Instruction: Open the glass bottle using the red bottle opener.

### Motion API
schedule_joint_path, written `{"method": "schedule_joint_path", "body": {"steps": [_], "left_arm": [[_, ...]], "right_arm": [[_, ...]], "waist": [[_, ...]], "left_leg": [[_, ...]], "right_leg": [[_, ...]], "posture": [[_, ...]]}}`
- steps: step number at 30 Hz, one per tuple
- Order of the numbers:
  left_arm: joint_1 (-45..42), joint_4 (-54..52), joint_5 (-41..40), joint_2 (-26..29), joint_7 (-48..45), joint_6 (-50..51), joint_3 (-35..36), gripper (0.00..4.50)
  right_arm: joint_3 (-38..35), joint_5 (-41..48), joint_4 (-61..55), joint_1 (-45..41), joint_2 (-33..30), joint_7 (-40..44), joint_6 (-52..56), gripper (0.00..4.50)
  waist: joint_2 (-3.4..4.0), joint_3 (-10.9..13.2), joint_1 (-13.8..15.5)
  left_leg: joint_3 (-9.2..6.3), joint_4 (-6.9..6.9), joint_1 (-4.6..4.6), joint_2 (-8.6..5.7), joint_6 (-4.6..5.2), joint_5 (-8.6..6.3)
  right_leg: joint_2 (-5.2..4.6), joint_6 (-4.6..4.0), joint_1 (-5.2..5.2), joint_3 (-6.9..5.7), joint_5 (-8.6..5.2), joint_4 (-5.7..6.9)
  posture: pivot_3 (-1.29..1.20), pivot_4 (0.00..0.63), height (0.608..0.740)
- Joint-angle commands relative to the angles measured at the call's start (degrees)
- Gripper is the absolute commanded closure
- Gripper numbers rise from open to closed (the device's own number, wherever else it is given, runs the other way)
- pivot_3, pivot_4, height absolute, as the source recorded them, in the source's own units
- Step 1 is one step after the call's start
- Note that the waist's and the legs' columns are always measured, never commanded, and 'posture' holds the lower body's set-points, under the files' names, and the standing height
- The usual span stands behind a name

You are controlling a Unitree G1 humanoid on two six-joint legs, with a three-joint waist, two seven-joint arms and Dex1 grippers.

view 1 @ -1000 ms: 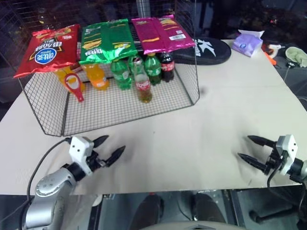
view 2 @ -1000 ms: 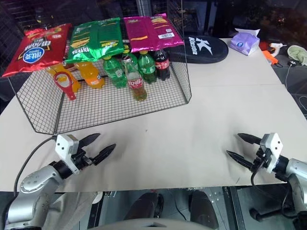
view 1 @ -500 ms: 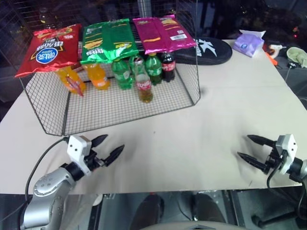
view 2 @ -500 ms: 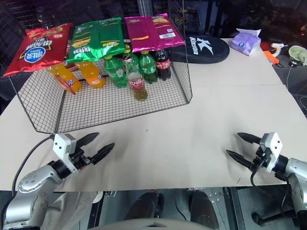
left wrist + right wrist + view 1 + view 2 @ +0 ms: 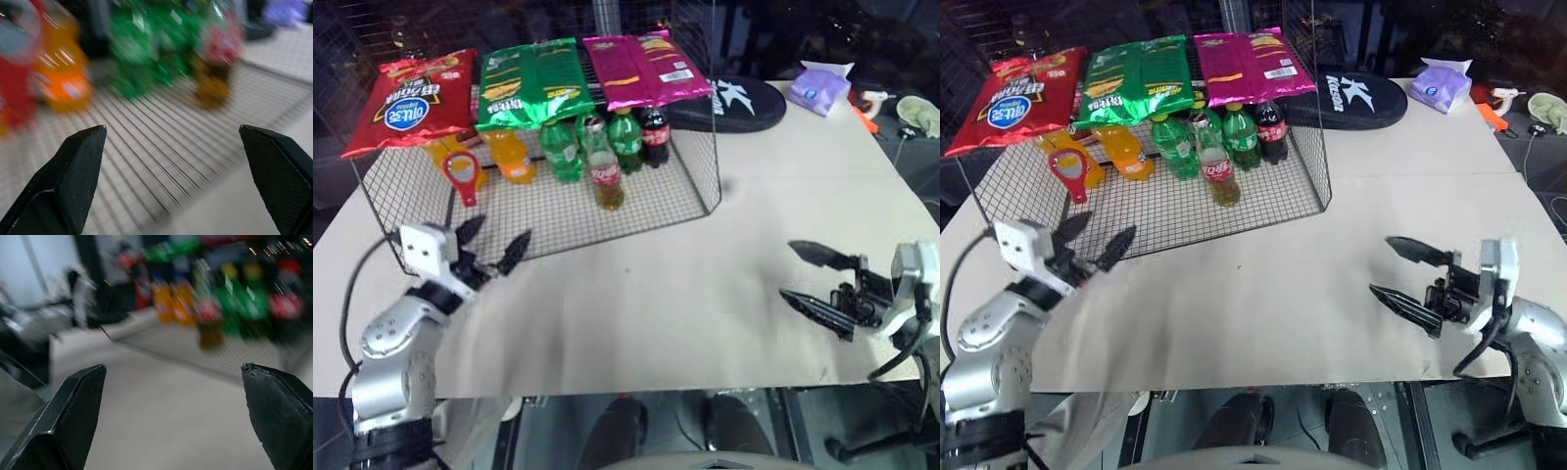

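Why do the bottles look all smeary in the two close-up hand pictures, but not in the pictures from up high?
Left wrist view: the glass bottle and the wire shelf are streaked with blur, while the black fingers stay crisp. Right wrist view: the drinks are soft smudges too. Left eye view: the glass bottle and red bottle opener look sharp.

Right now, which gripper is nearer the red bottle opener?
The left. The left gripper, open, hovers at the wire shelf's front edge, just below the red bottle opener. The right gripper, also open, is far across the table on the other side.
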Motion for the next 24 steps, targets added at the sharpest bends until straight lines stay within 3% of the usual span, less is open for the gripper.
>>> {"method": "schedule_joint_path", "body": {"steps": [1,9,24], "left_arm": [[-3.5,2.4,0.9,2.1,2.4,-1.0,2.9,0.00],[-13.0,8.6,1.4,5.3,5.4,-0.9,4.0,0.00],[-18.1,21.2,2.0,8.4,1.0,-4.1,4.3,0.00]], "right_arm": [[-0.2,4.4,-4.7,-2.8,0.9,-3.3,2.9,0.04],[-0.4,1.7,-3.7,-4.9,2.8,-4.9,2.2,0.04],[0.2,-2.7,-2.3,-4.0,4.3,-4.4,-0.3,0.04]], "waist": [[-0.02,0.0,0.0],[-0.11,0.0,0.1],[-0.20,0.0,-0.1]], "left_leg": [[0.00,0.00,-0.02,0.00,-0.01,0.01],[0.03,0.00,-0.21,-0.04,-0.02,0.02],[0.05,0.20,-0.51,-0.04,-0.04,0.04]], "right_leg": [[0.01,0.00,-0.03,-0.01,0.00,0.00],[0.06,0.00,-0.23,0.02,0.00,0.01],[0.11,0.01,-0.59,0.02,0.00,0.23]], "posture": [[0.00,0.150,0.740],[0.00,0.150,0.740],[0.00,0.150,0.740]]}}
